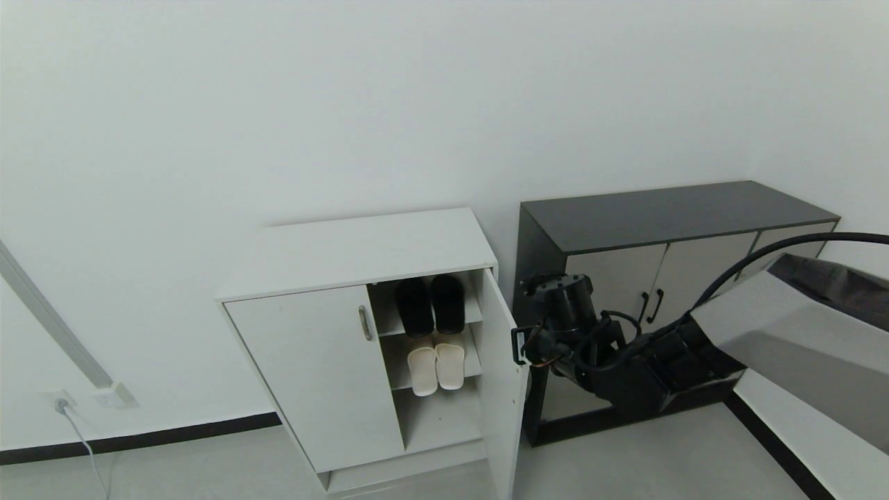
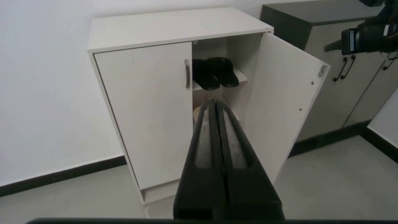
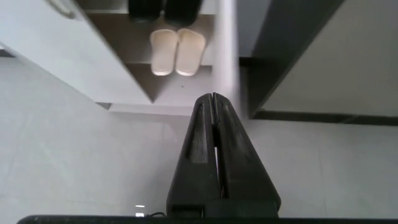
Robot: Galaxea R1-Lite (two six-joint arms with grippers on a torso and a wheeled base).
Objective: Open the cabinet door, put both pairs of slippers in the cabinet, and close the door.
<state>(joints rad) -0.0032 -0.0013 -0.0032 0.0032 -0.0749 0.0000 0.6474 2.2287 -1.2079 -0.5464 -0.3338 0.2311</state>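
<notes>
Closing remains: cabinet door point(image 1: 501, 375) open, black slippers point(image 1: 430, 304) and white slippers point(image 1: 436, 367) shelved inside. Right hand point(image 1: 519, 346), beside the door's outer face, and left hand point(image 2: 216, 118) both pinched empty. Door likely light, rigid; push near free edge.

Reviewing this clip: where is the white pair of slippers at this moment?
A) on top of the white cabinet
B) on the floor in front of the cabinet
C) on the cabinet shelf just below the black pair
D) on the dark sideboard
C: the white slippers lie side by side on the shelf directly under the black slippers, inside the white cabinet, whose right door stands open.
</notes>
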